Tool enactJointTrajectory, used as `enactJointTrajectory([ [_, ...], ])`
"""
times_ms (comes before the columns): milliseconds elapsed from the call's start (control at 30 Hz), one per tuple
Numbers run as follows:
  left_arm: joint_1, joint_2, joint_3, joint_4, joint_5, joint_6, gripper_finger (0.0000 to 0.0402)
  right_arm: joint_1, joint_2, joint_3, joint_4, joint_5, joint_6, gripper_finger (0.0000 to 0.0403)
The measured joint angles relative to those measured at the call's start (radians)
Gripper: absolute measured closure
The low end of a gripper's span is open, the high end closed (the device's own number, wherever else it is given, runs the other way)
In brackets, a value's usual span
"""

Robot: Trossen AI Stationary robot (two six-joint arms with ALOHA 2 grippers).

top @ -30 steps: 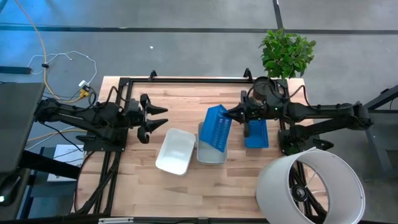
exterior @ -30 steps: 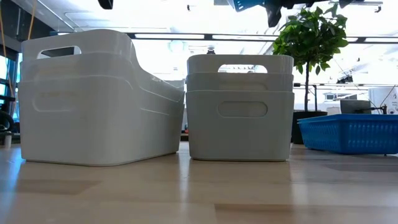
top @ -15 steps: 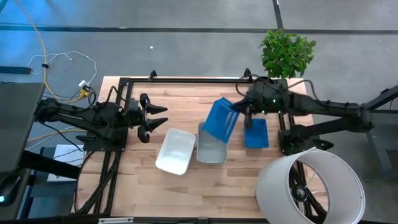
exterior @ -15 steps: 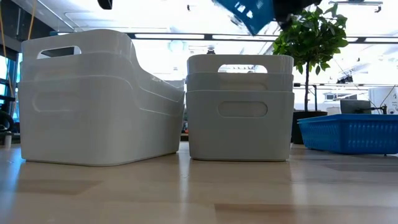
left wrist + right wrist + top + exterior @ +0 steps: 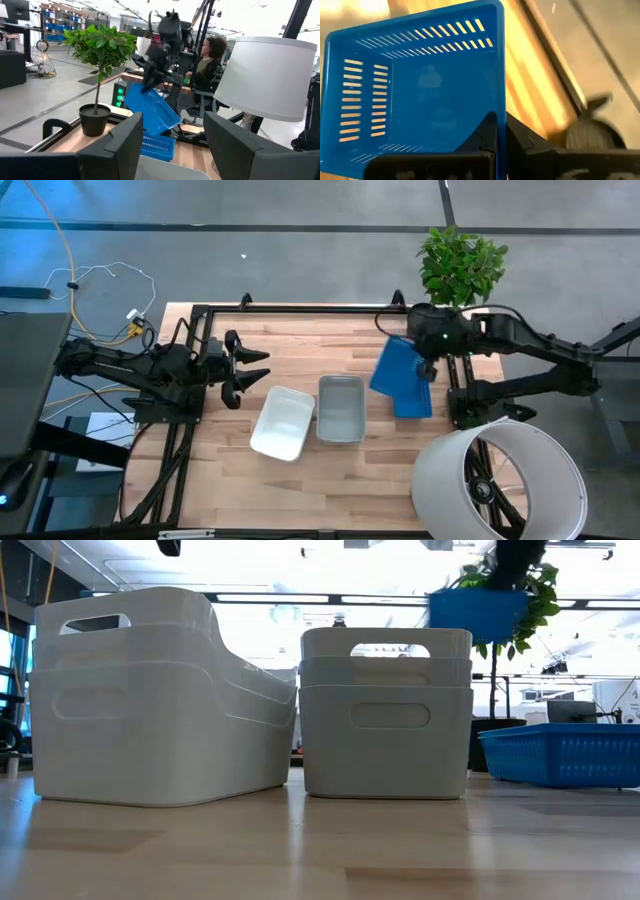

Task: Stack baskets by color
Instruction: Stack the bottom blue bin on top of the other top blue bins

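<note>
We carry a blue basket (image 5: 393,367) in our right tool (image 5: 428,363), pinched on its rim, tilted in the air over the second blue basket (image 5: 414,398) lying at the desk's (image 5: 300,340) three o'clock. Tilted so, it could catch a rim and sit crooked. The white basket (image 5: 281,422) and grey basket (image 5: 341,408) at centre look nested, otherwise empty. Our left tool (image 5: 248,369) waits apart at nine o'clock.

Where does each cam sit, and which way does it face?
High: overhead, straight down; both arms, left gripper open, idle at the table's left.
Low: table height, level past white baskets into the room.
Left wrist: past its own fingers toward the plant.
Right wrist: right gripper pinching the blue basket wall.
Shared: the carried blue basket shows in all four.
</note>
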State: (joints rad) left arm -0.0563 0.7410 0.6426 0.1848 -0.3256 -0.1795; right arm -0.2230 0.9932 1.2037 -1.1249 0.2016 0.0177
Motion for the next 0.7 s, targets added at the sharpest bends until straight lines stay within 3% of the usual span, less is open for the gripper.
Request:
enactJointTrajectory([
  [267,0.0,0.0,0.0,0.0,0.0,0.0,0.0204,0.0,0.0,-0.004,-0.249,0.075,-0.056,0.0403],
  [567,0.0,0.0,0.0,0.0,0.0,0.0,0.0204,-0.007,-0.001,-0.217,-0.132,0.001,-0.289,0.0403],
  [700,0.0,0.0,0.0,0.0,0.0,0.0,0.0204,-0.036,-0.003,-0.271,-0.034,-0.114,-0.355,0.0403],
])
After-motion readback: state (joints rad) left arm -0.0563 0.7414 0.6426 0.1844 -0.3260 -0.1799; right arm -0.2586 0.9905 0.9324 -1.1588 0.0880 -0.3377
